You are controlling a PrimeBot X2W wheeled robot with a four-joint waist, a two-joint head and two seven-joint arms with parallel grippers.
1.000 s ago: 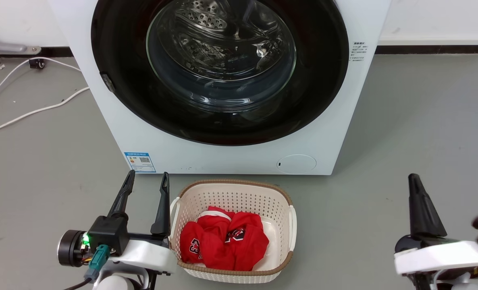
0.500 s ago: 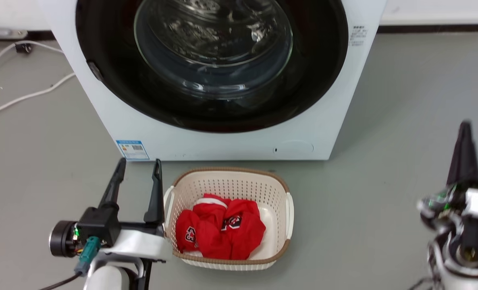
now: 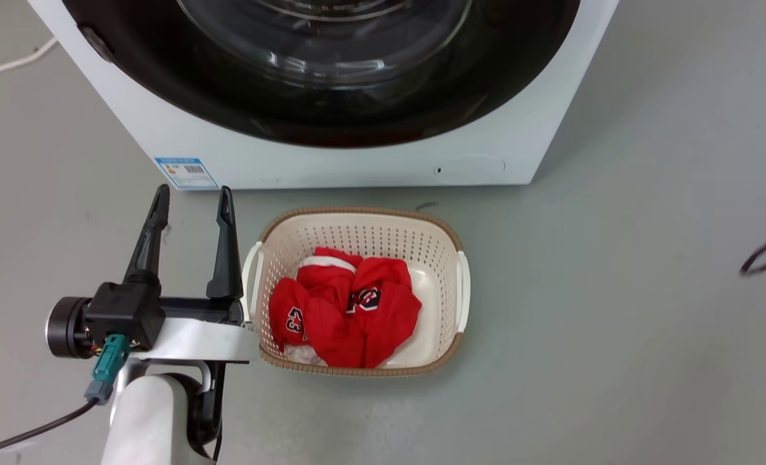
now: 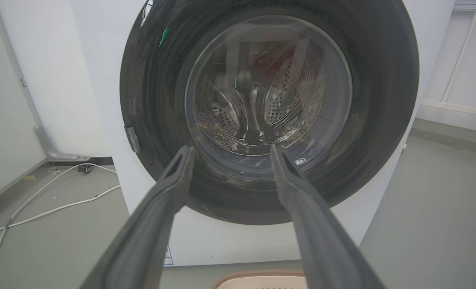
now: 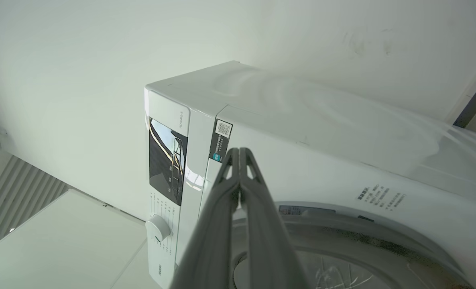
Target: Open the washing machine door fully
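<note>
Left gripper [image 3: 192, 197] is held open, empty, at 8 o'clock in the head view; the right gripper [image 5: 239, 160] is pressed shut on nothing. The washing machine door [image 3: 279, 123] lies closed at 12 o'clock. Approach is judged in hand; its rim must be caught next.

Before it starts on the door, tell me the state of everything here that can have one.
washing machine door: shut, flush with the washing machine.
left gripper: open, empty.
right gripper: shut, empty.
laundry basket: upright, partly filled.
red clothes: crumpled inside the basket.
</note>
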